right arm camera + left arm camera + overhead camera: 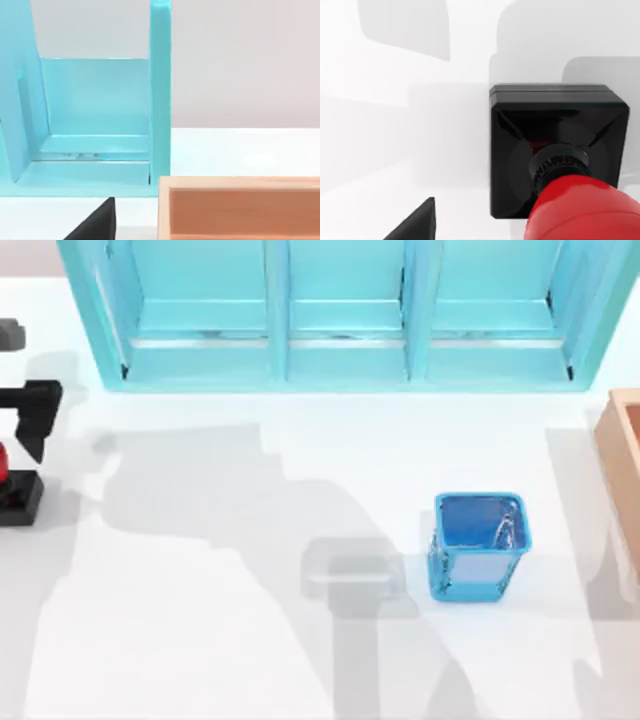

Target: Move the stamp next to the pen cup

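Top view cuts off the stamp at the left edge beneath the left claw; its grip I cannot tell.

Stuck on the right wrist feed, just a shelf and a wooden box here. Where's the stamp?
Observer: The stamp sits at the far left edge of the table, red knob up.
Operator: And the cup?
Observer: The blue cup stands right of centre, well apart from the stamp.
Operator: Left arm on the stamp?
Observer: The left gripper is right beside the stamp at the left edge. I can't tell whether it has a grip on it.
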### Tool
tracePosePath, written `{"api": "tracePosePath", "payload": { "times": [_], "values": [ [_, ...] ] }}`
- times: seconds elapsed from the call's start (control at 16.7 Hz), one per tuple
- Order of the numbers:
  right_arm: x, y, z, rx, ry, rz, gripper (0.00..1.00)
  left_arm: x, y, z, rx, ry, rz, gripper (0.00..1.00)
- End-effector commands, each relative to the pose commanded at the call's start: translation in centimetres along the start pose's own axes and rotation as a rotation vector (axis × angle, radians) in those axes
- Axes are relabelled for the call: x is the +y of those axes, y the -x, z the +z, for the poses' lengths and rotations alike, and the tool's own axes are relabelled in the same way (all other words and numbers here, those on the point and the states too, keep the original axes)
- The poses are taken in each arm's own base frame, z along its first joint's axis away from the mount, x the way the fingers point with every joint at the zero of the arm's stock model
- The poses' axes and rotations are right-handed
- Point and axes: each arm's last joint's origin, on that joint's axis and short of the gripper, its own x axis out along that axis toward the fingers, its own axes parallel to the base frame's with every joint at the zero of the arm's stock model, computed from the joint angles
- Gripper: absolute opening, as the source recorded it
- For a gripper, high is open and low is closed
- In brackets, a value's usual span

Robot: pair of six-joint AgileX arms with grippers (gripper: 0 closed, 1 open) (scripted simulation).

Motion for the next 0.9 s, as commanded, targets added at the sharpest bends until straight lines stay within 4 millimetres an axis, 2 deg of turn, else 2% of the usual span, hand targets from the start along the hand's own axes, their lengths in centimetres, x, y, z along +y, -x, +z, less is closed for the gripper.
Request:
{"api": "tracePosePath", "payload": {
  "times": [0.18, 0.42, 0.9],
  "values": [
    [0.0, 0.0, 0.0, 0.0, 0.0, 0.0, 1.0, 0.0, -2.6, -0.4, 0.01, 0.0, -0.001, 1.0],
    [0.0, 0.0, 0.0, 0.0, 0.0, 0.0, 1.0, 0.0, -2.9, -0.5, 0.011, 0.0, -0.001, 1.0],
    [0.0, 0.0, 0.0, 0.0, 0.0, 0.0, 1.0, 0.0, -2.9, -0.5, 0.011, 0.0, -0.001, 0.4]
  ]
}}
